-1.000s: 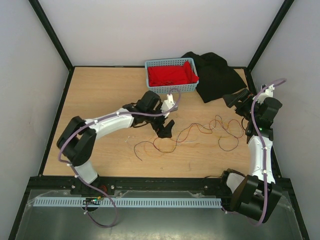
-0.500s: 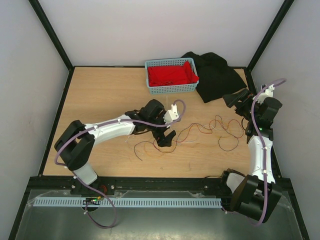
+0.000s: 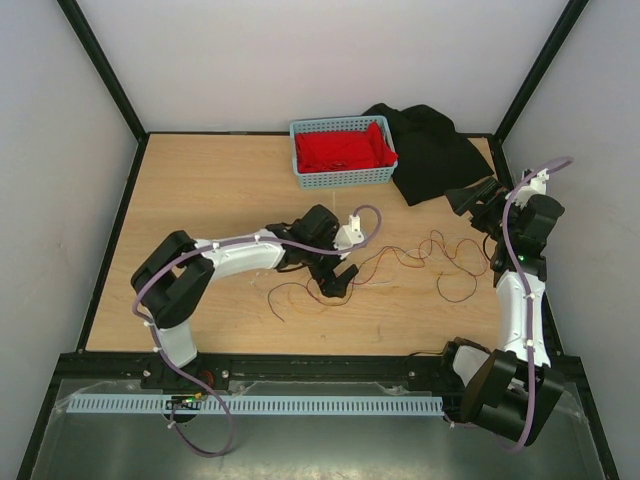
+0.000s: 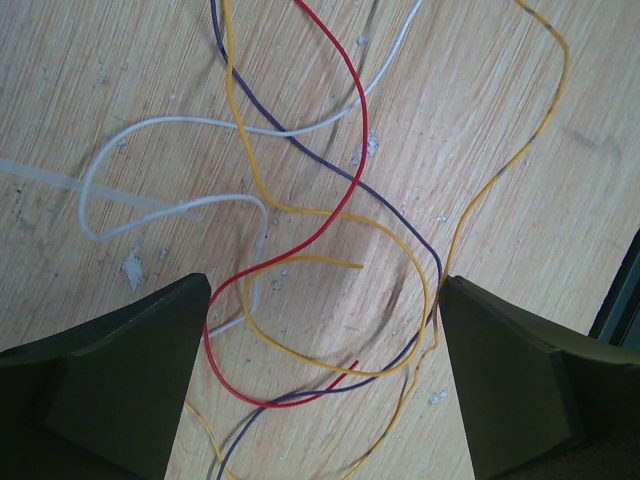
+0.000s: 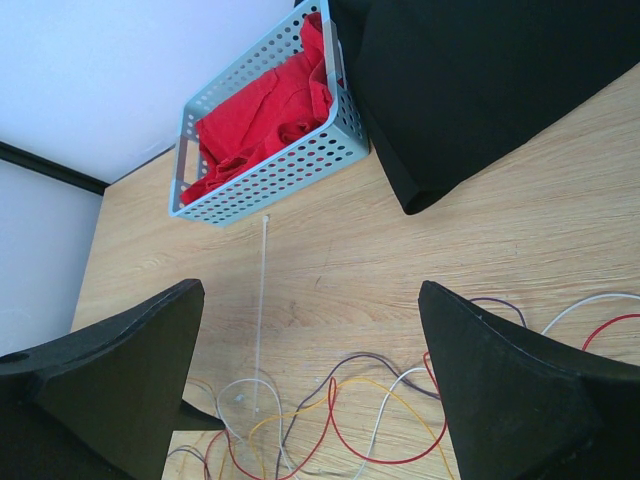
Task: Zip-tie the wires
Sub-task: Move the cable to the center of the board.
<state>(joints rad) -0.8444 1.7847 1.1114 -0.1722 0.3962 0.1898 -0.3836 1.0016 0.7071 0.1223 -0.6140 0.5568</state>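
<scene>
The wires (image 3: 420,258) are thin curly strands lying loose across the table's middle; close up they are red, yellow, purple and white (image 4: 300,210). My left gripper (image 3: 338,280) is open and low over their left end, with several strands lying between its fingers (image 4: 325,400). The zip tie (image 5: 260,310), a thin whitish strip, lies flat from the basket down to the wires; part of it shows in the left wrist view (image 4: 60,180). My right gripper (image 3: 475,200) is open and empty, held high at the right, far from the wires (image 5: 310,390).
A light blue basket (image 3: 345,180) holding red cloth stands at the back centre, also seen in the right wrist view (image 5: 290,170). A black cloth (image 3: 430,150) lies beside it at the back right. The frame's black posts edge the table.
My left gripper has moved toward the near edge, down onto the left end of the wires. The right arm has not moved.
</scene>
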